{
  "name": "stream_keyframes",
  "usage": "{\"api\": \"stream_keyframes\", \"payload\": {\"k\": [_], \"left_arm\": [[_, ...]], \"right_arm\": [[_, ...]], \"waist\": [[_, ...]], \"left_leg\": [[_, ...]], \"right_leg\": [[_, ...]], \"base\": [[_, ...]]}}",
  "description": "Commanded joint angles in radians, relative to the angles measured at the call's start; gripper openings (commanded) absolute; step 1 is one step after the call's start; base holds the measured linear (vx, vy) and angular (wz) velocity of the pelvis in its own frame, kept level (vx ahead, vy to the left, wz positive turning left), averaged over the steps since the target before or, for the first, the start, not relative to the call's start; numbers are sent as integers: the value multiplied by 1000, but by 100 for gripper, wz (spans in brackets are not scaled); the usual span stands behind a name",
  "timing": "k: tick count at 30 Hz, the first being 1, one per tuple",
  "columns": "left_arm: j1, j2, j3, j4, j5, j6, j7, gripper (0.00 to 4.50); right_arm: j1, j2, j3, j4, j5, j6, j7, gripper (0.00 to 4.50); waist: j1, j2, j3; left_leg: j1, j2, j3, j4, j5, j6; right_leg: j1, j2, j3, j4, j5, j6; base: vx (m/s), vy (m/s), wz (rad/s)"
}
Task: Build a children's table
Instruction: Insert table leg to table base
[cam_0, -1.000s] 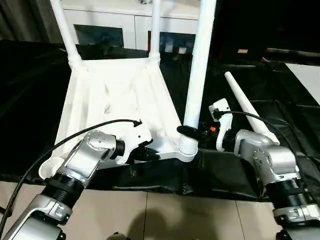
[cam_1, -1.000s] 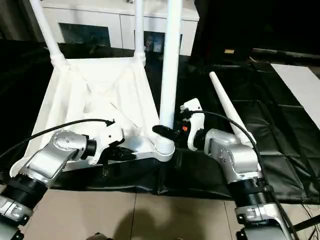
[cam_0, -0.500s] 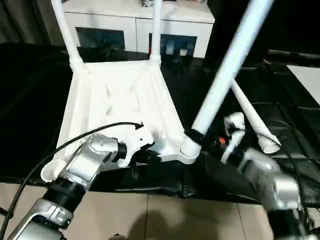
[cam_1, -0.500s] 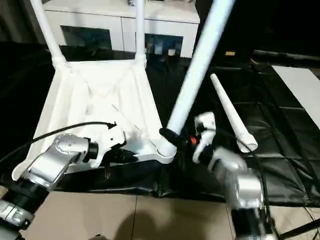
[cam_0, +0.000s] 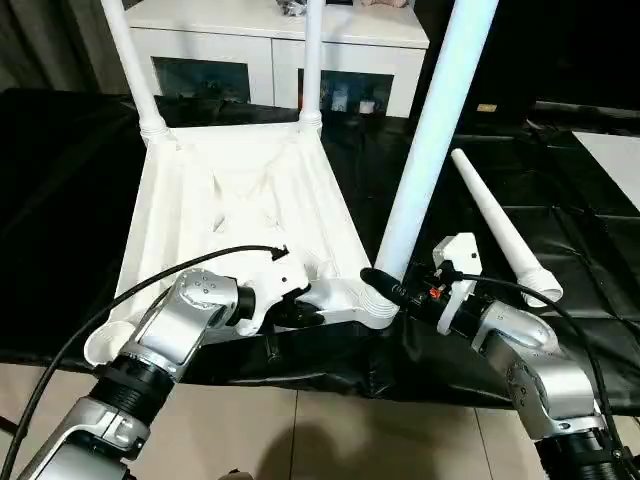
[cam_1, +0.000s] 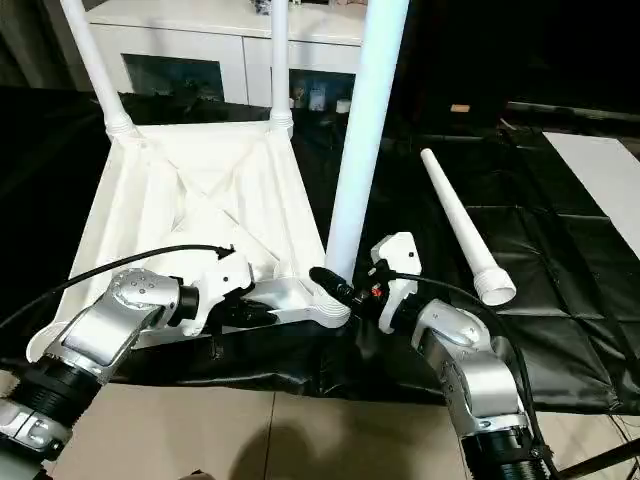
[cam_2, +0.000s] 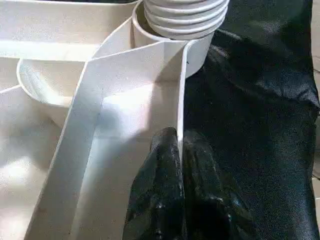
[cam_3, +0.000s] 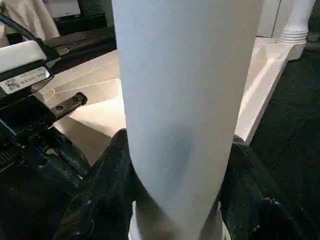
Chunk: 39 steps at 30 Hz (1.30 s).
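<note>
White ribbed plastic tabletop (cam_0: 240, 215), underside up on black sheeting (cam_0: 560, 250). Near edge: left gripper (cam_2: 179, 150) clenched on the rim wall. Near right corner socket (cam_0: 378, 308): white tapered tube leg (cam_0: 432, 130) seated, axis leaning slightly right, right gripper (cam_0: 385, 283) clasping its base. Far corners: two legs upright. Right of tabletop: fourth leg (cam_0: 497, 225) loose, nearer the right arm, open room around it.

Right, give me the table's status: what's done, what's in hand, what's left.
Done: two far legs stand in the upturned tabletop. In hand: right gripper clamps the third leg at its near corner socket, leaning; left gripper pinches the rim. Left: the fourth leg lies on the black sheet.
</note>
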<state>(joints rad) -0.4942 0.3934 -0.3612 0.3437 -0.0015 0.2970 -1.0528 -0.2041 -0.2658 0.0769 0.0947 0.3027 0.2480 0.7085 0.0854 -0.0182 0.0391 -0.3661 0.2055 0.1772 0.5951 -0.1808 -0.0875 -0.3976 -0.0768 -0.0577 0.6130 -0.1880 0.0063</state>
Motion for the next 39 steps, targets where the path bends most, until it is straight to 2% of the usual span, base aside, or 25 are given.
{"api": "stream_keyframes", "payload": {"k": [1,3,5,8,10,12,13,14,15,19,21,24,25,26,28,30,31,34,35,37,38,39], "left_arm": [[-17,-12,63,-16,-18,-17,73,0],[-17,-12,62,-17,-18,-16,72,0],[-18,-6,58,-19,-17,-18,58,0],[-19,4,48,-23,-15,-22,36,0],[-23,8,44,-21,-13,-25,28,0],[-33,12,39,-12,-9,-34,23,0],[-35,13,38,-9,-8,-36,23,0],[-38,14,37,-6,-7,-37,23,0],[-40,14,37,-3,-6,-38,23,0],[-49,17,32,7,-3,-44,26,0],[-50,17,32,9,-2,-45,26,0],[-51,17,34,8,-2,-44,26,0],[-51,17,34,8,-2,-44,26,0],[-51,18,36,8,-2,-45,27,0],[-52,20,39,11,-2,-48,28,0],[-52,22,42,13,-3,-50,29,0],[-52,23,43,13,-4,-51,29,0],[-52,26,46,13,-5,-51,28,0],[-52,27,48,14,-5,-52,30,0],[-52,29,50,14,-6,-52,30,0],[-51,29,51,14,-7,-52,30,0],[-51,29,51,14,-7,-52,30,0]], "right_arm": [[23,22,-1,89,-5,47,-27,187],[17,24,-3,92,1,52,-27,187],[-16,18,-5,111,11,82,-15,187],[-55,-8,9,133,1,129,4,187],[-85,-37,28,151,-15,166,24,187],[-134,-90,66,181,-43,241,79,187],[-143,-101,73,187,-44,257,90,187],[-155,-112,77,193,-39,268,110,187],[-164,-119,79,197,-36,272,123,187],[-219,-142,77,227,1,331,176,187],[-227,-143,75,234,5,335,181,187],[-247,-132,47,255,39,350,185,187],[-249,-130,42,258,43,349,185,187],[-254,-109,-3,285,71,340,174,187],[-248,-91,-39,306,87,320,157,186],[-232,-78,-53,309,92,297,148,186],[-220,-71,-59,307,94,282,141,186],[-176,-45,-80,297,105,227,114,186],[-153,-29,-95,291,110,199,96,186],[-123,-11,-108,278,109,161,81,186],[-113,-4,-112,273,109,150,76,186],[-104,1,-115,266,108,141,72,186]], "waist": [[-7,-2,-45],[-8,-2,-46],[-10,3,-44],[-17,1,-45],[-20,1,-46],[-22,0,-48],[-22,1,-48],[-22,0,-47],[-22,-1,-49],[-16,-4,-51],[-15,-3,-51],[-11,-3,-51],[-10,-3,-51],[-8,-2,-51],[-8,-3,-53],[-7,-1,-52],[-6,6,-51],[-3,10,-50],[-2,19,-51],[-2,18,-50],[0,27,-50],[-2,24,-49]], "left_leg": [[11,24,-10,-88,-316,-4],[14,25,-10,-88,-322,-5],[13,24,-11,-90,-330,-8],[12,22,-11,-89,-331,-11],[11,23,-10,-87,-312,-9],[10,22,-9,-85,-294,-6],[9,22,-9,-85,-283,-2],[11,23,-6,-83,-282,0],[11,23,-6,-82,-278,0],[10,23,-4,-80,-241,9],[10,24,-4,-80,-241,7],[10,24,-4,-80,-239,7],[11,25,-4,-80,-238,5],[10,25,-4,-80,-237,3],[10,24,-4,-79,-235,2],[9,24,-4,-81,-237,1],[11,25,-4,-82,-246,-3],[13,25,-6,-85,-272,-12],[13,24,-9,-85,-281,-16],[14,25,-9,-88,-304,-20],[14,25,-11,-89,-308,-23],[15,25,-9,-89,-316,-22]], "right_leg": [[29,-60,42,-93,-378,-141],[28,-59,42,-93,-381,-139],[28,-58,42,-94,-382,-139],[30,-57,41,-94,-381,-142],[32,-57,42,-92,-356,-149],[34,-56,42,-88,-329,-159],[37,-55,41,-86,-313,-167],[33,-56,43,-87,-306,-172],[35,-57,42,-85,-302,-175],[38,-56,41,-81,-268,-187],[37,-58,41,-82,-276,-187],[37,-58,41,-82,-283,-184],[37,-59,41,-82,-282,-184],[38,-59,41,-82,-277,-184],[38,-60,40,-81,-270,-190],[37,-59,39,-81,-268,-190],[36,-60,40,-84,-270,-188],[35,-60,39,-86,-285,-185],[36,-61,38,-85,-295,-184],[35,-60,38,-91,-308,-178],[35,-60,37,-89,-307,-178],[32,-59,37,-92,-311,-177]], "base": [[0,0,0],[0,0,0],[0,0,0],[0,0,0],[0,0,0],[0,0,0],[0,0,0],[0,0,0],[0,0,0],[0,0,0],[0,0,0],[0,0,0],[0,0,0],[0,0,0],[0,0,0],[0,0,0],[0,0,0],[0,0,0],[0,0,0],[0,0,0],[0,0,0],[0,0,0]]}}
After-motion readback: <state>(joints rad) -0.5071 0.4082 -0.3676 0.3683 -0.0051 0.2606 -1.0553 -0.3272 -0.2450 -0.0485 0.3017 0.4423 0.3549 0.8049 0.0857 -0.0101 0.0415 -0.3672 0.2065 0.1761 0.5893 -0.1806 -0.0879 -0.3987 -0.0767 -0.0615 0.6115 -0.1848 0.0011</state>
